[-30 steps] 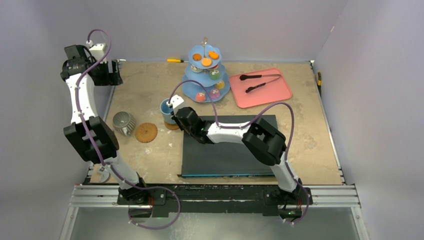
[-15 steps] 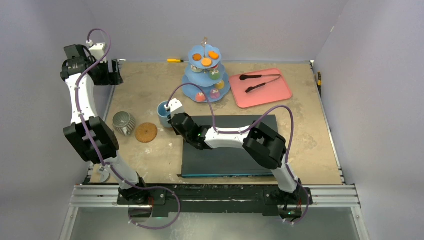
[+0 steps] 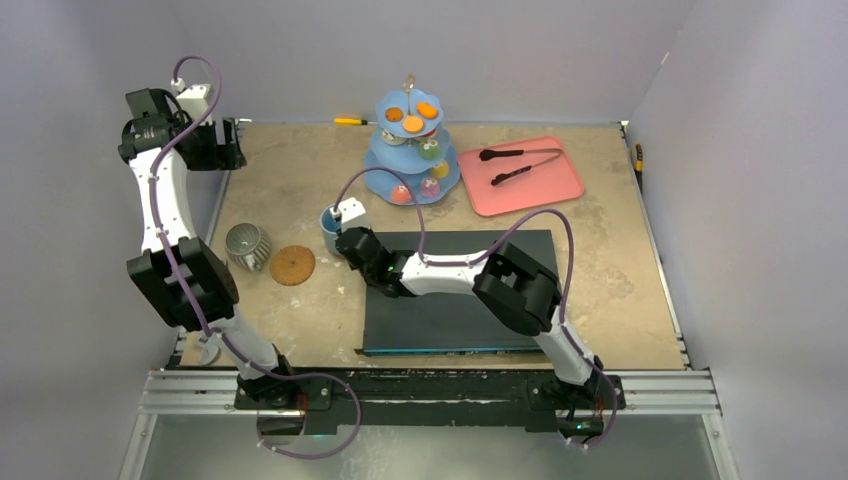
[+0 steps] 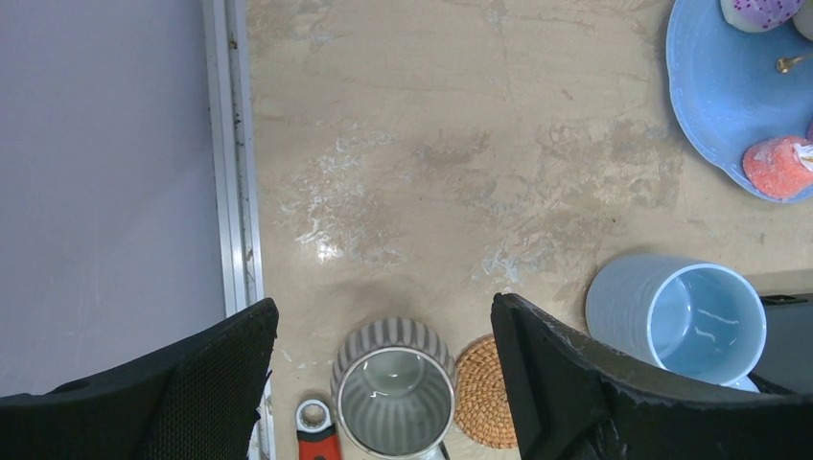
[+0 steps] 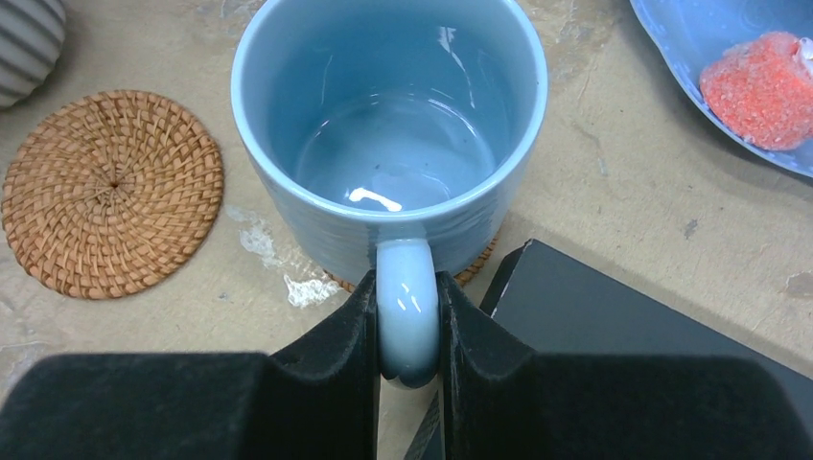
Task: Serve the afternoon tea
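Observation:
The light-blue mug (image 5: 388, 134) stands empty and upright, with the edge of a woven coaster (image 5: 476, 267) showing under it. My right gripper (image 5: 407, 299) is shut on the mug's handle (image 5: 407, 287). In the top view the mug (image 3: 329, 219) is left of the dark mat, with the right gripper (image 3: 346, 238) beside it. The light-blue three-tier stand (image 3: 412, 140) at the back holds several colourful cakes, and a red cake (image 5: 762, 86) lies on its bottom tier. My left gripper (image 3: 222, 148) hangs open and empty, high over the far left corner.
A grey ribbed cup (image 4: 398, 398) and a bare woven coaster (image 3: 292, 265) sit left of the mug. A red-handled wrench (image 4: 312, 431) lies by the cup. A dark mat (image 3: 460, 290) covers the near middle. The pink tray (image 3: 545, 188) with black tongs (image 3: 515, 155) is at the back right.
My right gripper has shifted slightly left and toward the near side, still holding the mug's handle. The left arm has not moved.

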Robot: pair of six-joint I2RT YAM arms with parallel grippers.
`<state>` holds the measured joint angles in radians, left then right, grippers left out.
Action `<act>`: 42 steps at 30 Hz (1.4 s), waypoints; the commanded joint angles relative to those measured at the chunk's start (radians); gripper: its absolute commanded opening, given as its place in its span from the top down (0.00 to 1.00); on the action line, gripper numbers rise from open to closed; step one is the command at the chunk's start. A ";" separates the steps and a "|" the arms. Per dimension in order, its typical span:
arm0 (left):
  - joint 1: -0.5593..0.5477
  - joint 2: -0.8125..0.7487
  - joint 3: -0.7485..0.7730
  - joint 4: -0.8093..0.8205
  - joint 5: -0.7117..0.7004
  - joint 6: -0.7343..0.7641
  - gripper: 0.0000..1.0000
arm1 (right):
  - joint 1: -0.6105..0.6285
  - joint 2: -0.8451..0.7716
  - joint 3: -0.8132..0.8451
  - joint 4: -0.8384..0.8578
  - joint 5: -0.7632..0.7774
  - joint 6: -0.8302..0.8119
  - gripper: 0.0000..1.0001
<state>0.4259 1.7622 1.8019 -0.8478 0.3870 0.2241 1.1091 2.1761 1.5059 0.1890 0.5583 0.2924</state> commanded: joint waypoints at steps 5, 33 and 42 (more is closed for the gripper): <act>0.013 -0.052 0.006 0.012 0.021 0.010 0.18 | 0.014 -0.026 0.064 0.030 0.038 0.065 0.66; 0.016 0.013 -0.182 -0.043 -0.019 0.243 0.31 | 0.064 -0.003 0.324 0.042 -0.336 -0.061 0.14; 0.028 0.047 -0.265 -0.027 -0.085 0.368 0.49 | 0.064 0.155 0.490 -0.037 -0.514 -0.146 0.14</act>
<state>0.4370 1.7832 1.5753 -0.8909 0.3344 0.5014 1.1667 2.3703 2.0148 0.1642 0.1516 0.2131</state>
